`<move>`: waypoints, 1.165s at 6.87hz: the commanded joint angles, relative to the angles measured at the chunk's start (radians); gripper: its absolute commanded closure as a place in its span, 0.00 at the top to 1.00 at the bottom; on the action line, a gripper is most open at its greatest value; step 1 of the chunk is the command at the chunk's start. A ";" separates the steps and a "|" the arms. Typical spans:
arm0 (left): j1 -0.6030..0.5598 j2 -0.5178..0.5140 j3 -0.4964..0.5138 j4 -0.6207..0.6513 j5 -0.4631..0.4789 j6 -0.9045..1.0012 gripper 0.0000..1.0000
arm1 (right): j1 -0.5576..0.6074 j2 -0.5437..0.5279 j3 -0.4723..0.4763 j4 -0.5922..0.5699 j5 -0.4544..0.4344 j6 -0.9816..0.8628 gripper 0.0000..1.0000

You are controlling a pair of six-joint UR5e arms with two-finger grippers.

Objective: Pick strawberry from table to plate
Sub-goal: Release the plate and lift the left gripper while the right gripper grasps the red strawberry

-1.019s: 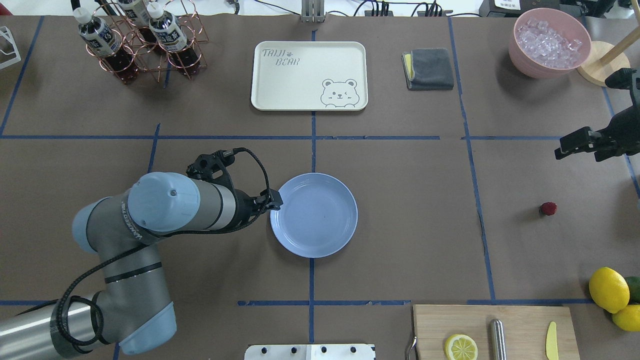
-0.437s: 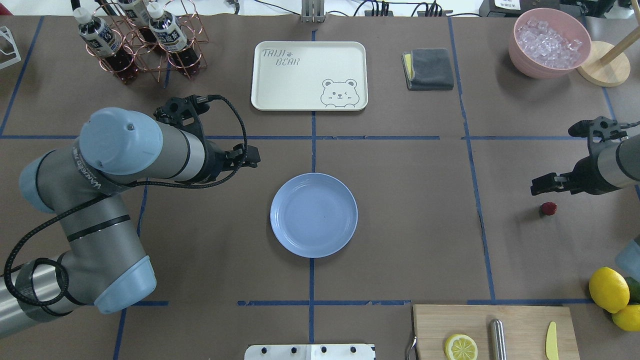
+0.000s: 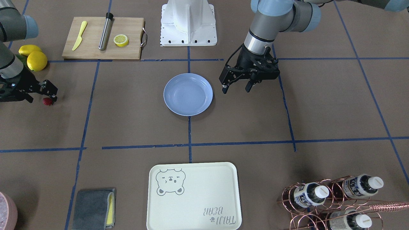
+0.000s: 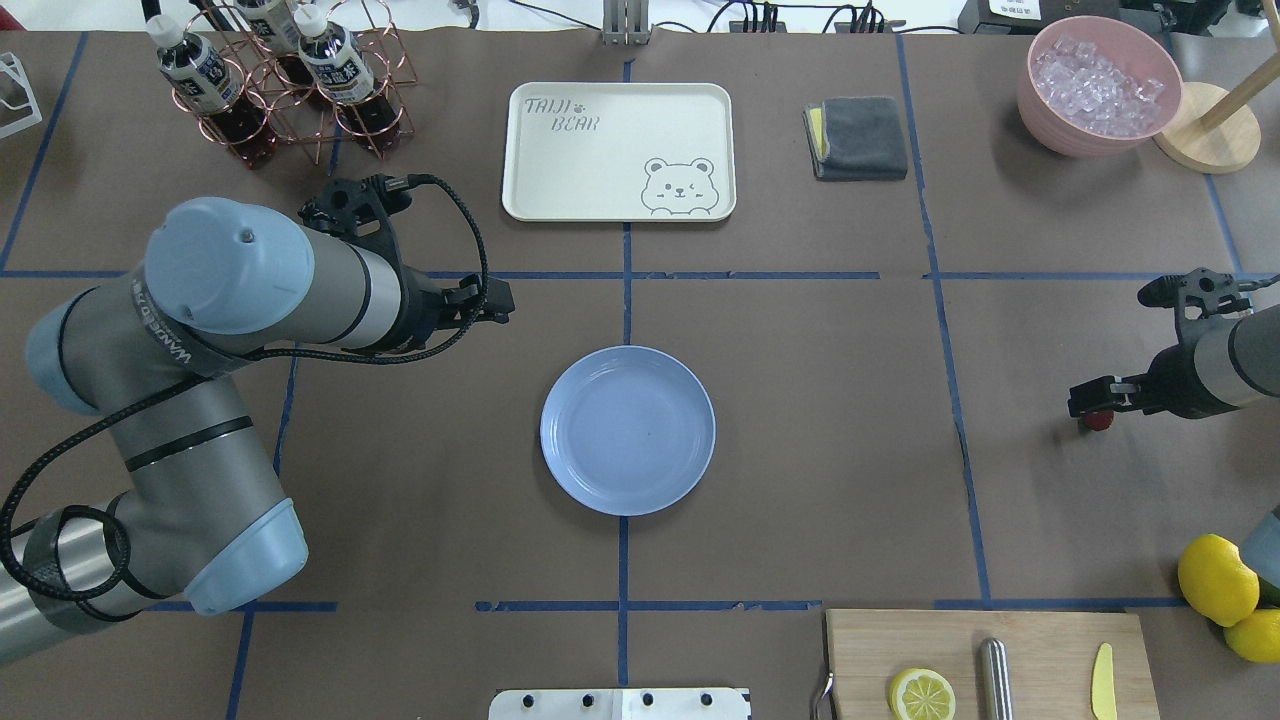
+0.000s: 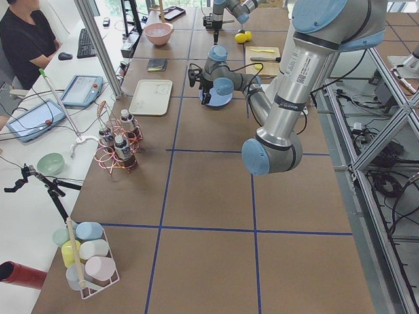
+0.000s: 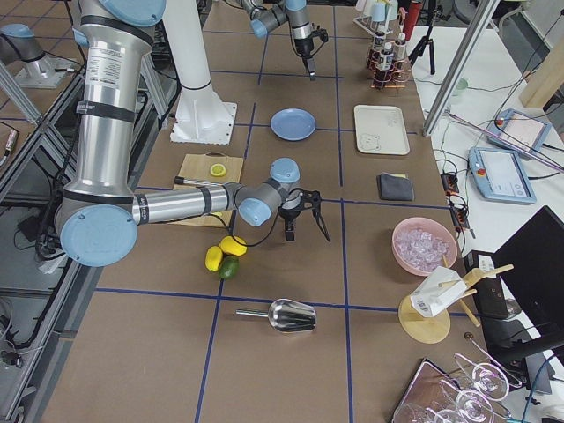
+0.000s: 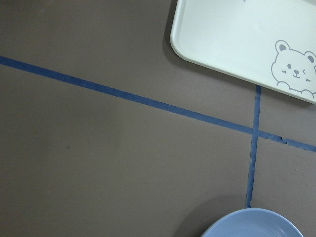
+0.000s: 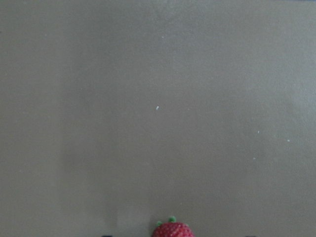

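Note:
The strawberry (image 4: 1099, 421) lies on the table (image 4: 820, 400) at the right, small and dark red. It also shows in the front view (image 3: 48, 101) and at the bottom edge of the right wrist view (image 8: 172, 230). My right gripper (image 4: 1088, 400) hangs open just over it, its fingers (image 3: 52, 92) low beside the berry and not closed on it. The light-blue plate (image 4: 600, 480) sits bare at the table's middle. Up and left of the plate, my left gripper (image 3: 235, 89) is open and holds nothing.
A cream bear tray (image 4: 560, 190) lies beyond the plate. A bottle rack (image 4: 290, 100) stands back left; a grey cloth (image 4: 858, 138) and a pink bowl of ice (image 4: 1098, 85) back right. Lemons (image 4: 1215, 580) and a cutting board (image 4: 1040, 640) with a lemon half sit near right.
My left gripper pulled back from the plate's rim, up and to the left. My right arm swung in from the table's right edge and came down over the strawberry.

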 commanded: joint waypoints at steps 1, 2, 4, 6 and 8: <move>-0.003 0.000 0.000 0.000 0.000 0.000 1.00 | -0.025 0.006 -0.028 0.002 0.000 0.000 0.75; -0.009 0.000 0.000 0.000 0.000 0.000 1.00 | -0.034 0.010 -0.030 0.002 -0.002 0.000 0.52; -0.009 0.001 0.000 0.000 0.000 0.000 1.00 | -0.033 0.012 -0.021 0.004 0.001 -0.006 0.05; -0.009 0.000 0.001 0.000 0.001 0.000 1.00 | -0.028 0.010 0.005 0.002 0.004 -0.010 0.00; -0.011 0.008 0.001 0.000 0.003 0.000 1.00 | -0.024 0.015 0.088 -0.015 0.009 -0.001 0.00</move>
